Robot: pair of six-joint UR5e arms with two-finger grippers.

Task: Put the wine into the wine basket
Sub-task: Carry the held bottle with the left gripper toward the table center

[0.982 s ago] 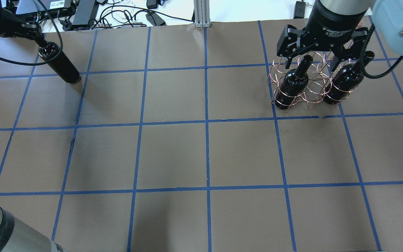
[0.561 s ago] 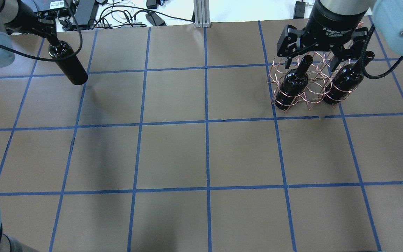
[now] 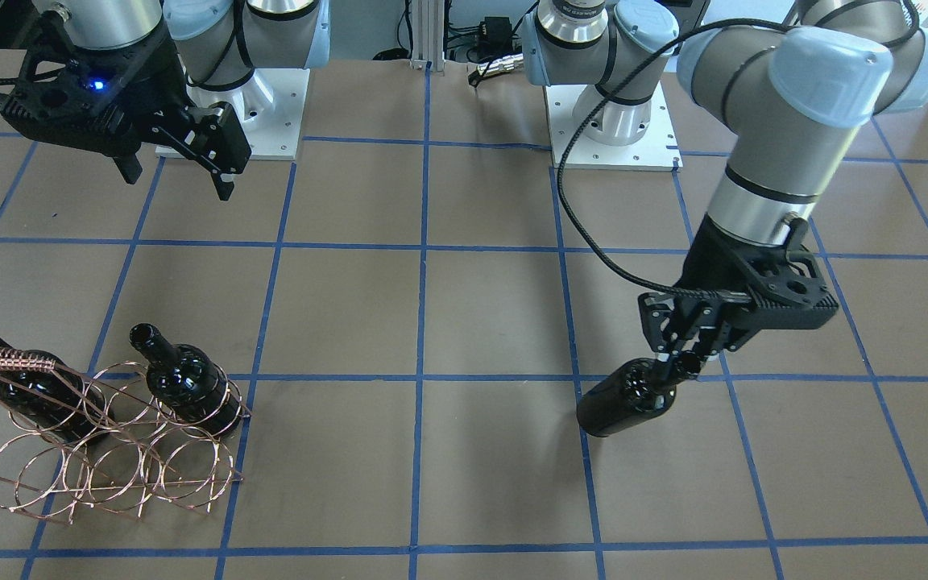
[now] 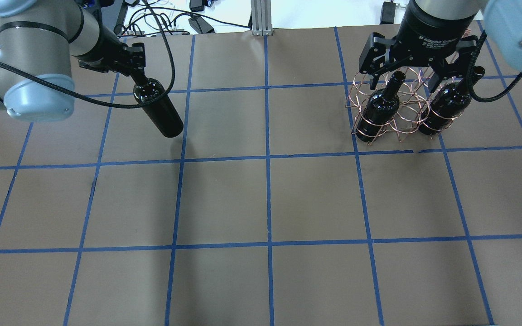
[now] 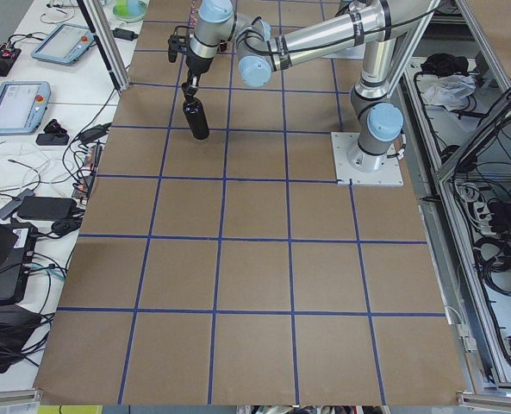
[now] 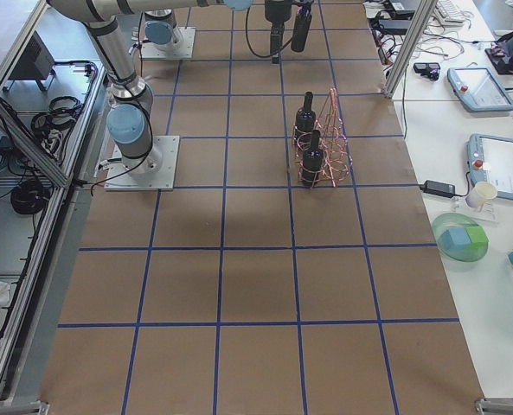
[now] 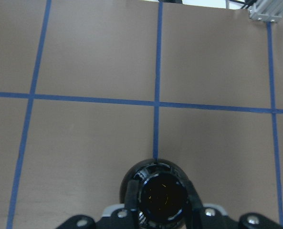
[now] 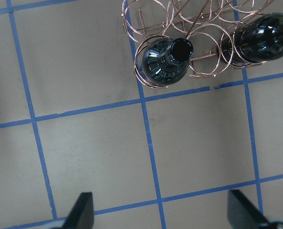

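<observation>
My left gripper (image 4: 139, 82) is shut on the neck of a near-black wine bottle (image 4: 160, 112) and holds it hanging above the table's far left. The gripper (image 3: 677, 364) and bottle (image 3: 623, 400) also show in the front view, and the bottle's mouth (image 7: 162, 195) sits between the fingers in the left wrist view. The copper wire basket (image 4: 408, 113) stands at the far right with two bottles (image 4: 379, 106) (image 4: 444, 106) in its outer rings; its middle ring is empty. My right gripper (image 4: 403, 83) is open and empty above the basket (image 8: 198, 47).
The brown table has a blue tape grid. Cables and electronics (image 4: 152, 18) and an aluminium post (image 4: 261, 18) lie past the far edge. The arm bases (image 3: 230, 121) (image 3: 613, 121) stand on the robot's side. Tablets and a cup (image 6: 481, 194) sit on a side bench.
My left gripper has carried the bottle from the far left corner rightward and a little nearer. The right gripper and basket have not moved.
</observation>
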